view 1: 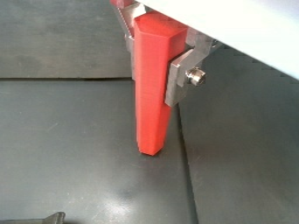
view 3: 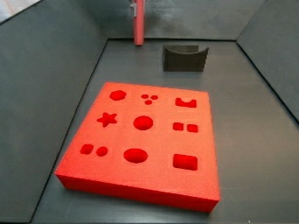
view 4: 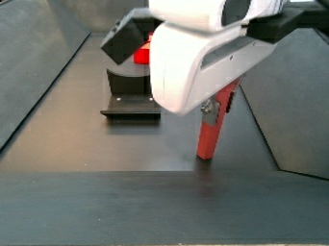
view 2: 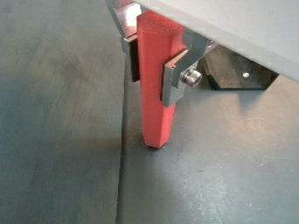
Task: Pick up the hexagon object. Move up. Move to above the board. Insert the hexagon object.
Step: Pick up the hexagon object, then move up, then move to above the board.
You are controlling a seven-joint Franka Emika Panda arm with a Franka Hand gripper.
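a: where was the gripper [view 2: 156,63]?

b: near the back of the floor, well apart from the board [view 3: 146,140]. in both wrist views its silver fingers [view 1: 184,74] were clamped on the hexagon object [view 1: 155,92], one plate on each side of the bar's upper part.

a: and how did the bar stand?

b: upright, its lower end at the dark floor [view 2: 70,114] or just over it; i couldn't tell if it touched. a side view showed it as a thin red post [view 3: 138,22] by the back wall.

a: anything nearby?

b: the fixture [view 3: 184,58] stood beside the bar, apart from it, between the bar and the board's far edge. in a side view the arm's white body [view 4: 206,53] hid most of the gripper, with the bar [view 4: 213,125] showing below it.
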